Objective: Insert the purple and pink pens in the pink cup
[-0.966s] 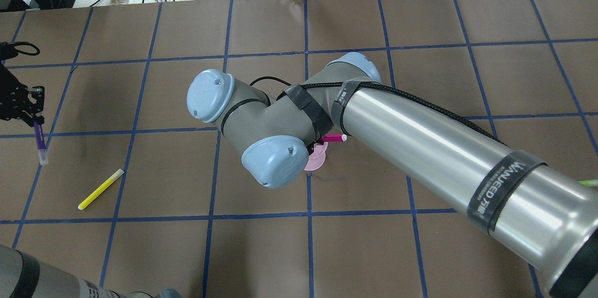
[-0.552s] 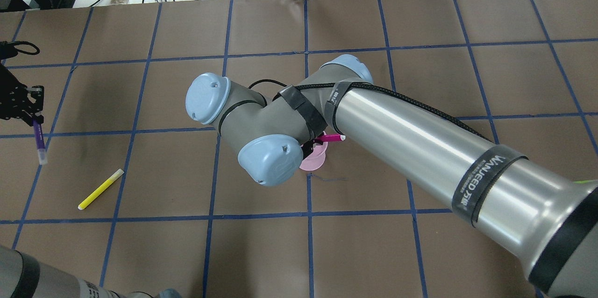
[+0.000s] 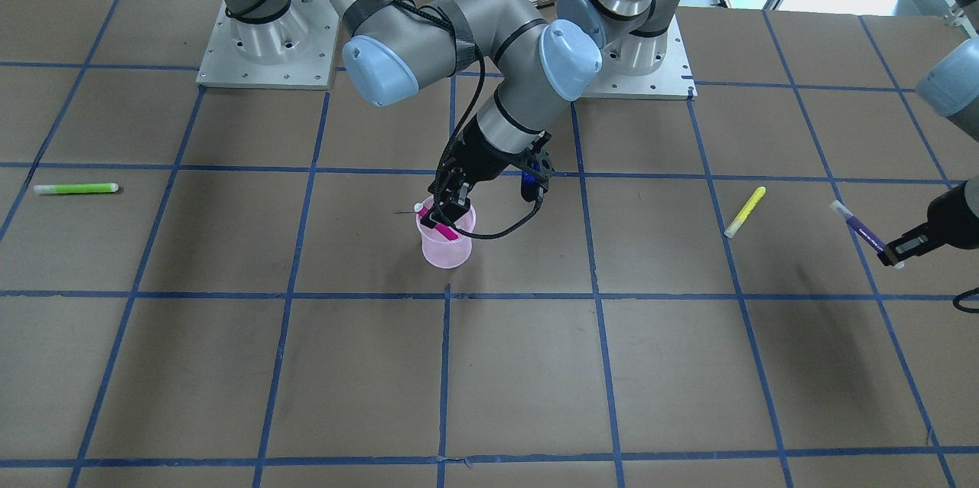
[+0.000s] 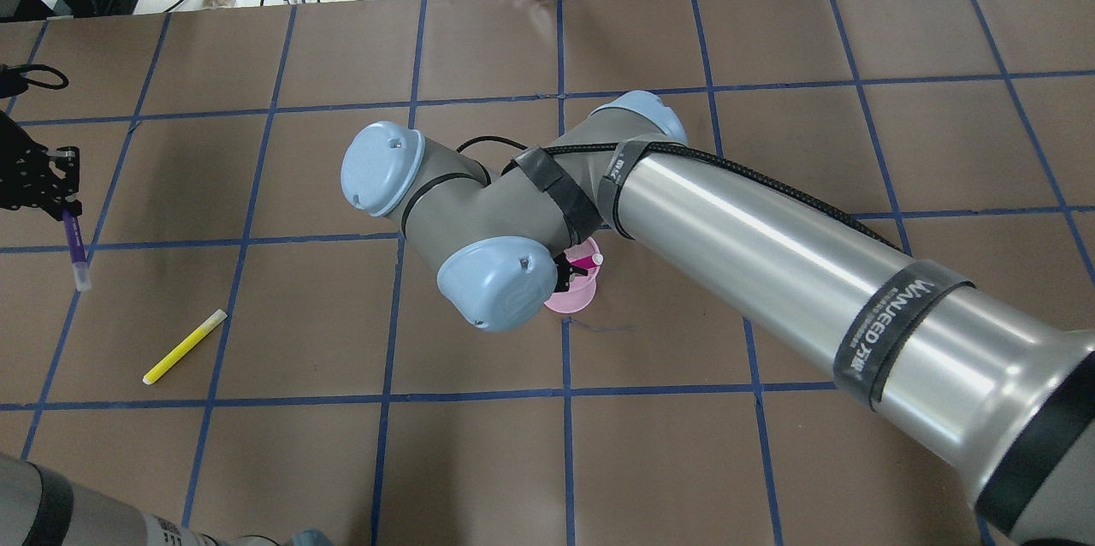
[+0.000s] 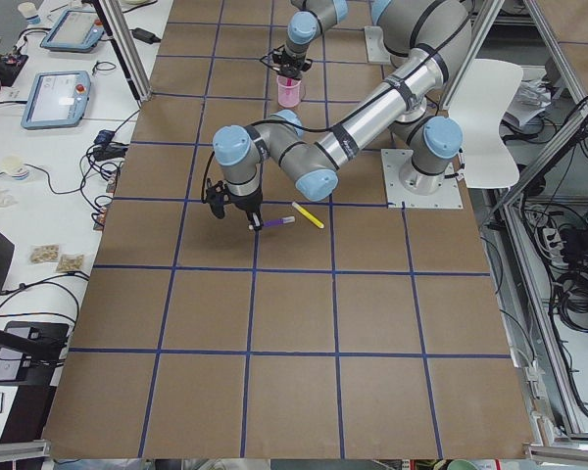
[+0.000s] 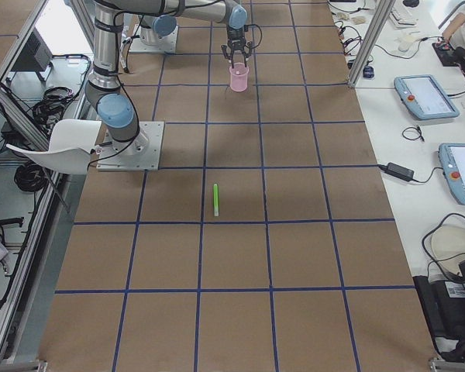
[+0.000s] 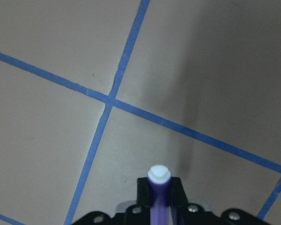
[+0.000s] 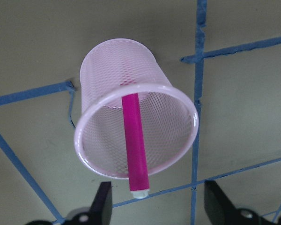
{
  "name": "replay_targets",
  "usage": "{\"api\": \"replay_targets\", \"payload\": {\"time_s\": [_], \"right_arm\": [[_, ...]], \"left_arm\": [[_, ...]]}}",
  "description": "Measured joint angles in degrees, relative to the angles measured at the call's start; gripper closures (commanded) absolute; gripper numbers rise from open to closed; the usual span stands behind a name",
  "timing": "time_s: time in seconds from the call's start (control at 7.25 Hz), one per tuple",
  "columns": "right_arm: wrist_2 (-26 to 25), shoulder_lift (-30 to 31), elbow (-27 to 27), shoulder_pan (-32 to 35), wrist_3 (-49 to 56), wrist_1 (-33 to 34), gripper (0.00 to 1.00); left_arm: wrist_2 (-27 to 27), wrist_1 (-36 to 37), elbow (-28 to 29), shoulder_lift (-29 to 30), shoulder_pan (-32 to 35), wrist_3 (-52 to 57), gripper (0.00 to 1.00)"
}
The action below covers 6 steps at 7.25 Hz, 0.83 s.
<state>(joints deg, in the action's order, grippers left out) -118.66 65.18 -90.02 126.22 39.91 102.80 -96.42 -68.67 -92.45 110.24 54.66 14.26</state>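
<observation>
The pink mesh cup [image 3: 446, 243] stands upright near the table's middle. The pink pen [image 8: 135, 140] leans inside it, its white end over the rim. My right gripper [image 3: 451, 205] hangs just above the cup, its jaws open on either side of the pen's top, not touching it. In the overhead view the cup [image 4: 571, 293] is half hidden under the right arm. My left gripper [image 4: 60, 204] is at the table's far left, shut on the purple pen [image 4: 75, 251]. It holds the pen above the table, and the pen also shows in the left wrist view [image 7: 158, 197].
A yellow pen [image 4: 185, 347] lies on the table near the left gripper. A green pen [image 3: 75, 188] lies far off on the robot's right side. The right arm [image 4: 770, 272] spans the table's middle. Cables lie beyond the far edge.
The pink pen has tipped from nearly level above the cup to leaning inside it, and the right gripper has let it go. The left gripper with the purple pen has drifted slightly farther away.
</observation>
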Motion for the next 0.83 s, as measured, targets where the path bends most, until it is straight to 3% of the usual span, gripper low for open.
{"api": "replay_targets", "payload": {"time_s": [0.41,0.83], "right_arm": [[7.31,8.25,1.45,-8.72,5.69,-1.78,0.00],[16.75,17.30,0.84,-20.56,5.80,-4.69,0.00]], "left_arm": [[0.40,0.82,1.40,-4.11,9.87,-2.60,1.00],[2.96,5.85,1.33,-7.33,25.15,-14.64,1.00]]}}
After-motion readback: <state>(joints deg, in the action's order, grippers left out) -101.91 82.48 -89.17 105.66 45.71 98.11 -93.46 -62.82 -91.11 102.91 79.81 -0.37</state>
